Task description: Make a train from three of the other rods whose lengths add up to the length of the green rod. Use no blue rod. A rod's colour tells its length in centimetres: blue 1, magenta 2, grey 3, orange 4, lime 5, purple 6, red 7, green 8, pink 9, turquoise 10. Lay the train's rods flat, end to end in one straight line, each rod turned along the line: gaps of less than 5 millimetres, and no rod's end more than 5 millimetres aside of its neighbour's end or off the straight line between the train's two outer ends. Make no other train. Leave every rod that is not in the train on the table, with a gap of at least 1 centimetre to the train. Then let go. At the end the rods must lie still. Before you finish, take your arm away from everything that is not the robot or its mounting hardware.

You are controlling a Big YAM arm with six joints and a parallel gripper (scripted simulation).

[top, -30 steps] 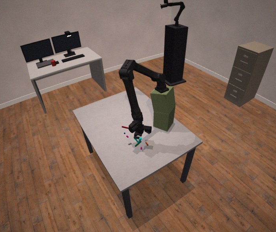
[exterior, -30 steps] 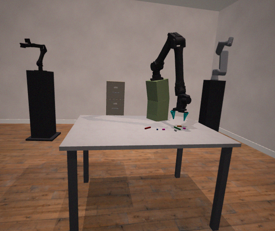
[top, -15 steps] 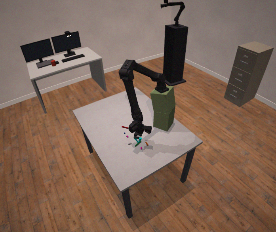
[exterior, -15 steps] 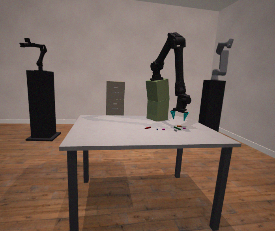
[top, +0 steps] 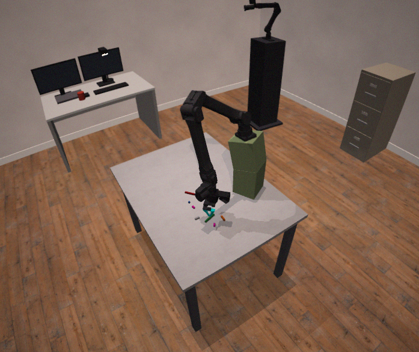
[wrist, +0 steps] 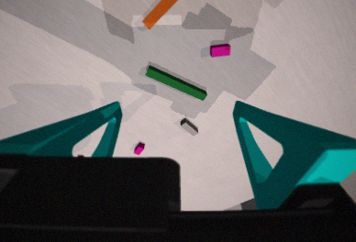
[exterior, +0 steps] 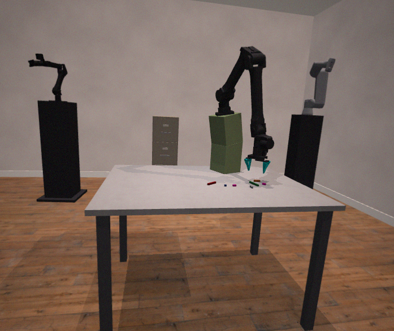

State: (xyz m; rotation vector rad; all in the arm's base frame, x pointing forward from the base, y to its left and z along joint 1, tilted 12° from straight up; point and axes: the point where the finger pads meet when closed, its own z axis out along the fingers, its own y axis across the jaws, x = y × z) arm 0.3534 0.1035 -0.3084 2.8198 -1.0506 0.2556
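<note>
My gripper (exterior: 256,171) (wrist: 177,107) is open and empty, high above the rods. The green rod (top: 209,217) (exterior: 254,183) (wrist: 176,82) lies flat below it. The orange rod (top: 223,217) (exterior: 256,181) (wrist: 161,8) and one magenta rod (top: 214,224) (exterior: 264,183) (wrist: 220,50) lie apart on its far side in the wrist view. The grey rod (top: 197,217) (exterior: 251,186) (wrist: 189,126) lies on its near side. Another magenta rod (top: 193,206) (exterior: 234,185) (wrist: 139,148) lies apart. The red rod (top: 190,193) (exterior: 211,183) is partly hidden by the arm in the top view. No rods touch.
A blue rod (top: 189,202) (exterior: 225,185) lies between the red rod and a magenta rod. The green pedestal (top: 248,170) (exterior: 225,142) under my arm stands on the table (top: 156,166) (exterior: 147,199) behind the rods. Arm shadows fall across several rods.
</note>
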